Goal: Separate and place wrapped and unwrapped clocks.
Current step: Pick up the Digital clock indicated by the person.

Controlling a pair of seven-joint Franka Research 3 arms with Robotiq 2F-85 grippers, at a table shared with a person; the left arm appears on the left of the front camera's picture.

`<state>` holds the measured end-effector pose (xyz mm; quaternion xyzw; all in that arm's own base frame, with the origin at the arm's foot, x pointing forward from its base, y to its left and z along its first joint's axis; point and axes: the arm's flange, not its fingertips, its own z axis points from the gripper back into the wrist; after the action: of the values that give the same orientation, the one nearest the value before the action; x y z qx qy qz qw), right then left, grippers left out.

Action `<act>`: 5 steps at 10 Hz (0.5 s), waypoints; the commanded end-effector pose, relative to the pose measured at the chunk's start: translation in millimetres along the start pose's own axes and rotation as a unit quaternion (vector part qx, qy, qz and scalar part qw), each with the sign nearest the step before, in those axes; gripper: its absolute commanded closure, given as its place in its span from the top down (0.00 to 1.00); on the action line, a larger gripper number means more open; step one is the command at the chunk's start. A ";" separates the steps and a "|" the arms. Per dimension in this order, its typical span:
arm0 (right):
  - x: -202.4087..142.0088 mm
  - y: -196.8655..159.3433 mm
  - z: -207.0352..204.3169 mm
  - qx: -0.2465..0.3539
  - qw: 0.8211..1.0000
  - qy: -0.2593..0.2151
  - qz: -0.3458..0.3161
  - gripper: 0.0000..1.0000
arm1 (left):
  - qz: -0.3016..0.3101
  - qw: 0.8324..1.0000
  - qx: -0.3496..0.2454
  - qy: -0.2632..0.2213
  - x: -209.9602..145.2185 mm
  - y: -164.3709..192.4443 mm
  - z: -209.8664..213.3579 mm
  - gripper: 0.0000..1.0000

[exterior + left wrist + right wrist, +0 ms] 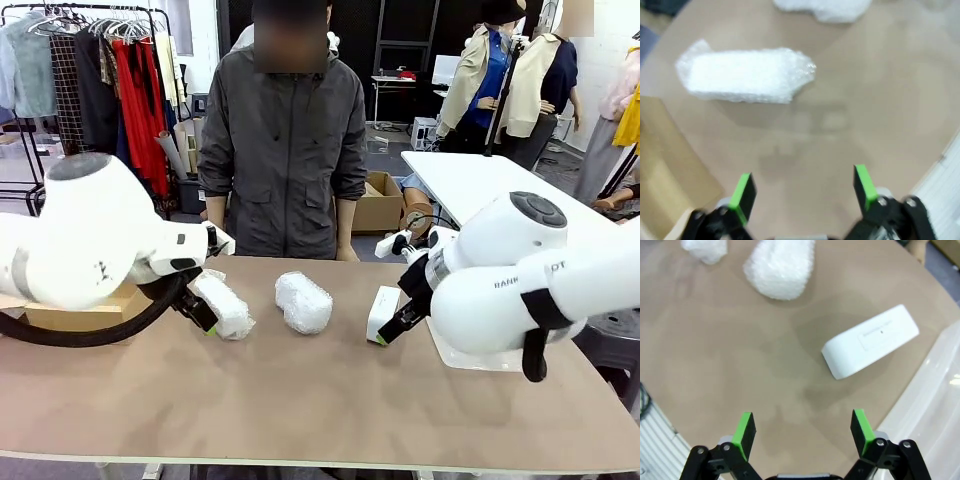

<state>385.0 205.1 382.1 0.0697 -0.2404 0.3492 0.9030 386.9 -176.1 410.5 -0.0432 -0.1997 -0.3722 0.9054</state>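
Observation:
Three white clocks lie on the brown table (300, 400). A blocky bubble-wrapped clock (222, 304) (745, 75) rests at the left, just beyond my open left gripper (205, 322) (802, 192). A rounded bubble-wrapped clock (303, 301) (780, 267) sits in the middle; its edge shows in the left wrist view (822, 7). The bare white slab clock (381, 313) (870, 340) lies at the right, close to my open right gripper (385, 338) (802, 432). Neither gripper holds anything.
A person in a grey jacket (283, 140) stands at the far edge. A clear plastic tub (932, 400) (470, 358) sits right of the slab clock under my right arm. A brown cardboard box (70, 315) (665, 175) is at the table's left.

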 end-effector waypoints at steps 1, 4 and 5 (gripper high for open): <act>15.1 -25.4 20.6 0.066 0.998 0.007 0.019 1.00 | -0.040 0.996 -0.081 0.000 -1.3 24.5 34.7 1.00; 42.3 -42.2 43.5 0.160 0.985 -0.015 0.065 1.00 | -0.131 0.976 -0.143 -0.100 -5.2 64.3 62.3 1.00; 50.3 -52.6 49.4 0.177 0.981 -0.031 0.075 1.00 | -0.167 0.967 -0.150 -0.123 -5.0 76.3 71.0 1.00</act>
<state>412.5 193.4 457.2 0.1947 -0.2144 0.4361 0.8520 402.5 -110.2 482.9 -0.1585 -0.2474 -0.5065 0.8106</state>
